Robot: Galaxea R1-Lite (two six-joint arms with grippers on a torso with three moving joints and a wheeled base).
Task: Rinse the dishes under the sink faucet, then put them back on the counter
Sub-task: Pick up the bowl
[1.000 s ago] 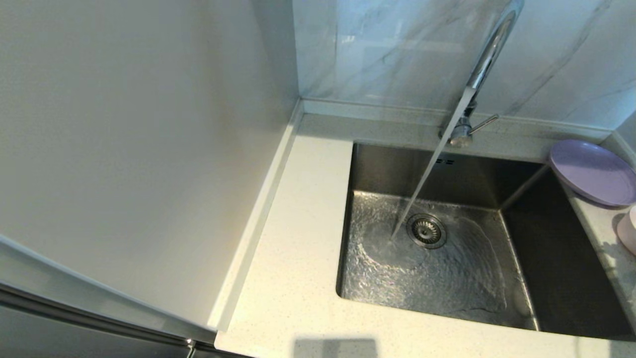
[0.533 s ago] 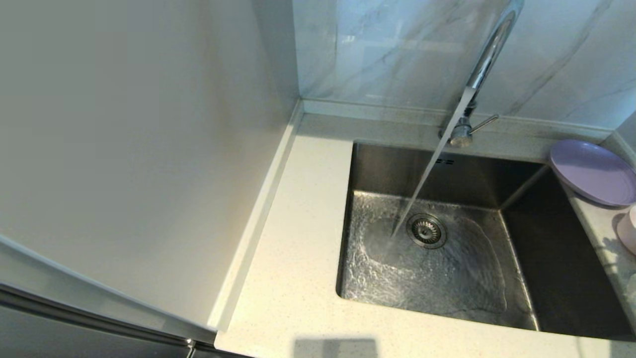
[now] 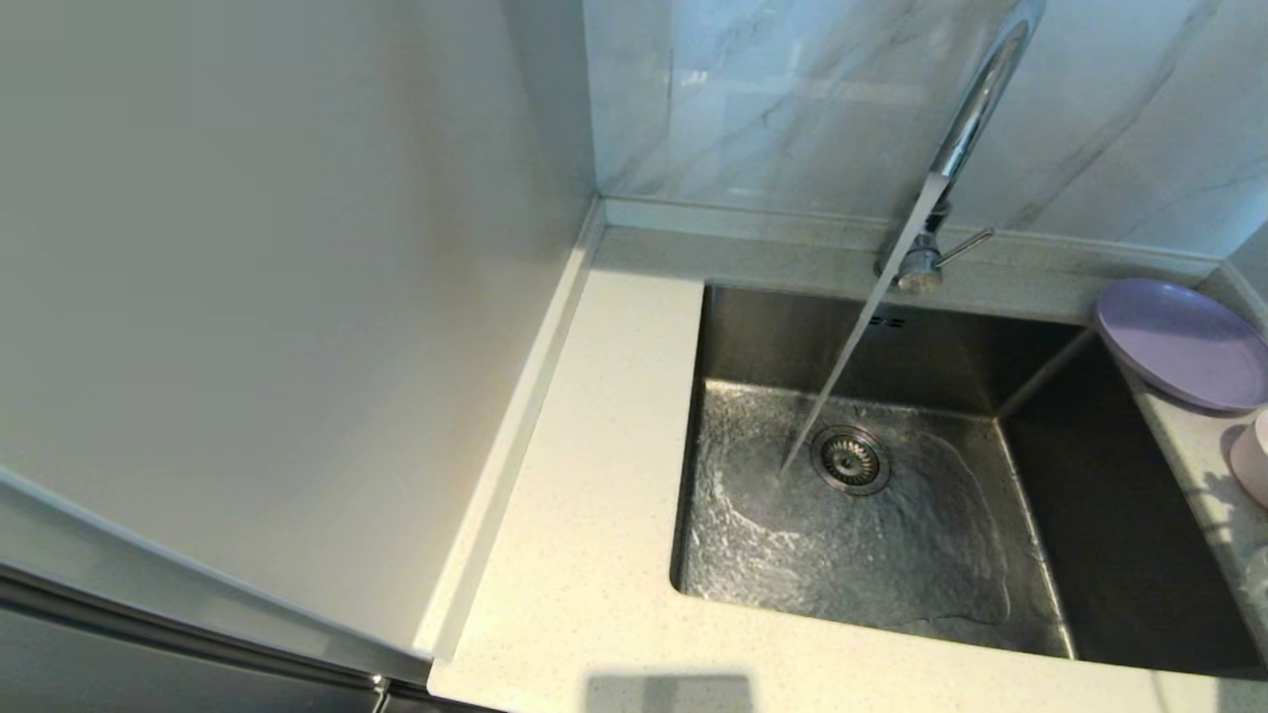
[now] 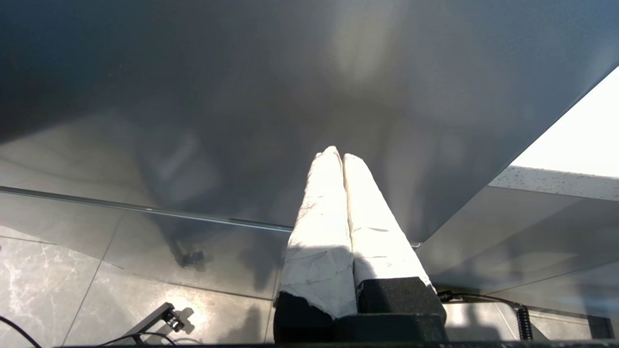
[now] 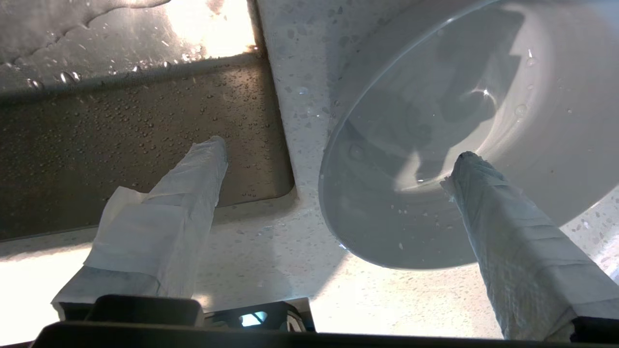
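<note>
One bench, cream speckled stone, wraps one steel sink. One tap at the back wall runs; a single stream lands just beside the one round drain, and water sheets across the sink floor.

Dishes counted: three, all on the bench strip right of the sink.
- One lilac plate at the far corner, its edge overhanging the sink rim.
- One whitish bowl, wet inside, near the sink's front corner.
- One small pink dish, between the plate and the bowl, cut off by the head view's edge.

Right claw: spread wide, holding nothing. One finger hangs over the sink corner, the other over the bowl's inside; contact cannot be judged.

Left claw: fingers pressed together, empty, parked low beside a dark cabinet front.
</note>
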